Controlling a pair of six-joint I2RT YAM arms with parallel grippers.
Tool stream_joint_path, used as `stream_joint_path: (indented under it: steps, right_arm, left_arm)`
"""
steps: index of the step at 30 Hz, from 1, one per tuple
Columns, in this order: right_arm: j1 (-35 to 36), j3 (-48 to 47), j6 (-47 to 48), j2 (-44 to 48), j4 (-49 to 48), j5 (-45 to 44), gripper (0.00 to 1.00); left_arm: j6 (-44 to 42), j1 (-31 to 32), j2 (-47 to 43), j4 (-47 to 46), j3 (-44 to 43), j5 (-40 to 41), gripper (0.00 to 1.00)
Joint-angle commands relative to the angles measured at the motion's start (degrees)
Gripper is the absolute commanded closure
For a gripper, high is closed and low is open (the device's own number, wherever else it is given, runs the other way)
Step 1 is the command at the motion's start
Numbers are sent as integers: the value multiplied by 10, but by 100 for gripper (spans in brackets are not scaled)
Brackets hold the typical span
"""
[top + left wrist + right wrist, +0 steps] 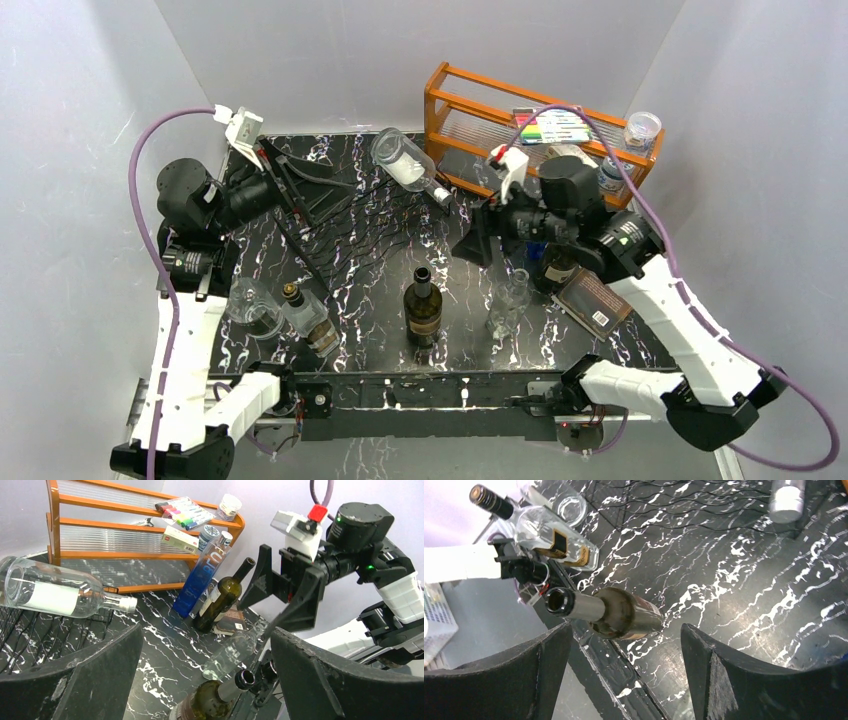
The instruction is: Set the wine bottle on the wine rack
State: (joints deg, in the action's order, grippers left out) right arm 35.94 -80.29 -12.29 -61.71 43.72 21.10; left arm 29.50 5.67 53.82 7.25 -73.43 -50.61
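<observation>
The black table (370, 275) is crowded. The orange shelf (470, 110) stands at the back right. That is not the place to aim for. The wine rack (350, 230) is the low black wire one, lying flat across the middle and left of the table. A clear bottle (400, 158) lies on its side at the rack's far right end, so I think that cradle is taken.

The left gripper (305, 190) hangs over the back left part of the rack with its jaws wide apart, holding nothing. The right gripper (478, 232) is above the middle of the table. Its jaws are apart too, and nothing is between them yet.

The wine bottle (423, 308) stands upright near the front middle, dark green, with its mouth open and no cork. It sits between a square bottle (312, 322) on its left and a slim clear bottle (508, 305) close on its right. The right wrist view looks down at it at a slant, so I think this is the one to grab. Another green bottle (220, 597) stands by the orange shelf.

To do this well, the right gripper should come down square over the bottle with one finger on each side and squeeze low on the neck — not at the lip. The slim clear bottle is close and could tip, so lift straight up. Then lay the bottle on its side in a free cradle — away from the clear bottle and the left gripper.
</observation>
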Motion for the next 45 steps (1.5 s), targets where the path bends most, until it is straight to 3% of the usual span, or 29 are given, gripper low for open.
stream_joint_path:
  steps: [1,11,19,23,30,36,45]
  right_arm:
    - [97,-48,29,-20,8,-103,14]
    - [266,-67,75,-96,20,-161,15]
    - [281,-38,73,-117,-29,-188,19]
    - [283,-17,67,-135,-49,-178,41]
    - [284,21,68,-121,-56,-196,59]
    - [284,29,66,-117,-78,-239,100]
    - [283,4,64,-92,-129,-354,100]
  left_arm:
    - [15,1,-2,-24,-1,-1,2]
    - [7,1,-3,-18,3,21,2]
    - [-32,1,-10,17,-6,58,2]
    - [-49,1,-7,36,-12,69,2]
    - [-128,1,-14,103,-43,129,2]
    - [-154,1,-17,113,-33,135,2]
    - [-133,9,12,102,11,54,2]
